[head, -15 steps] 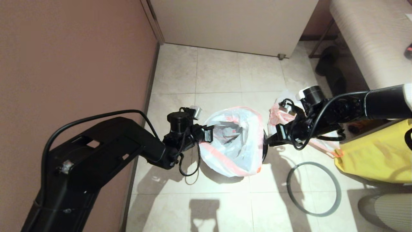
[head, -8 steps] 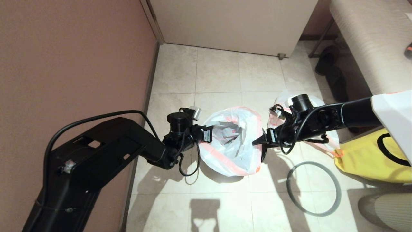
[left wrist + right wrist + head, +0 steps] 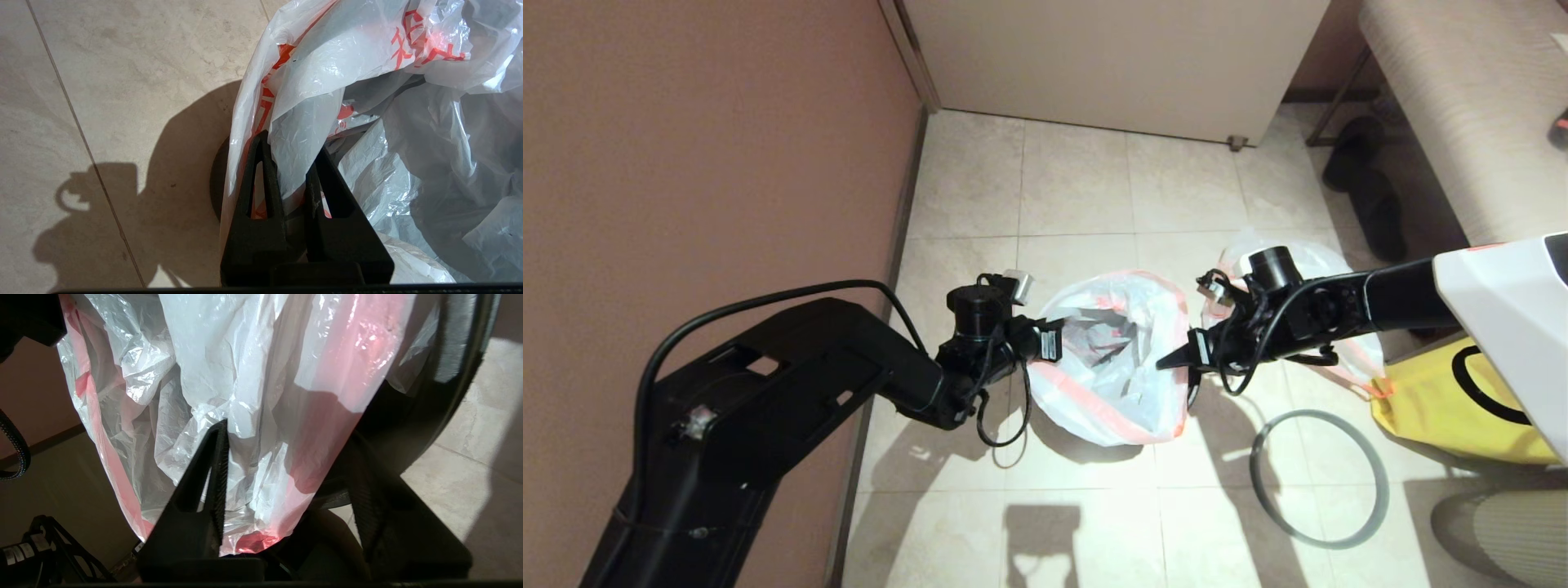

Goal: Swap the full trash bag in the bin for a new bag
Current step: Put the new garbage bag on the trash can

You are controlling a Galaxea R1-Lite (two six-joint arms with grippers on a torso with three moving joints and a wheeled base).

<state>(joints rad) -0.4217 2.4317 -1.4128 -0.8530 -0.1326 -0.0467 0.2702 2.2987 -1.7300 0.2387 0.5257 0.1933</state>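
The new bag (image 3: 1115, 367) is draped open over the bin (image 3: 1194, 382), thin white film with a pink-red hem. My left gripper (image 3: 1049, 347) is shut on its left hem; in the left wrist view the film (image 3: 302, 134) is pinched between the fingers (image 3: 292, 149). At the bag's right edge my right gripper (image 3: 1176, 361) stands open. Its wide-apart fingers (image 3: 286, 445) straddle the pink hem (image 3: 310, 465) and the black bin rim (image 3: 449, 375). The full trash bag (image 3: 1319, 255) lies on the floor behind the right arm. The grey hoop (image 3: 1319, 478) lies flat on the tiles to the bin's right.
A yellow fabric bag (image 3: 1462, 408) sits at the right, close to the hoop. A brown wall (image 3: 727, 163) runs along the left, a cabinet front (image 3: 1111, 65) at the back, and a bench (image 3: 1462, 98) at the far right. Dark shoes (image 3: 1364, 175) lie under it.
My right arm has swung left, away from the full bag, until its open fingers reach the new bag's right edge at the bin rim. The left gripper has held still.
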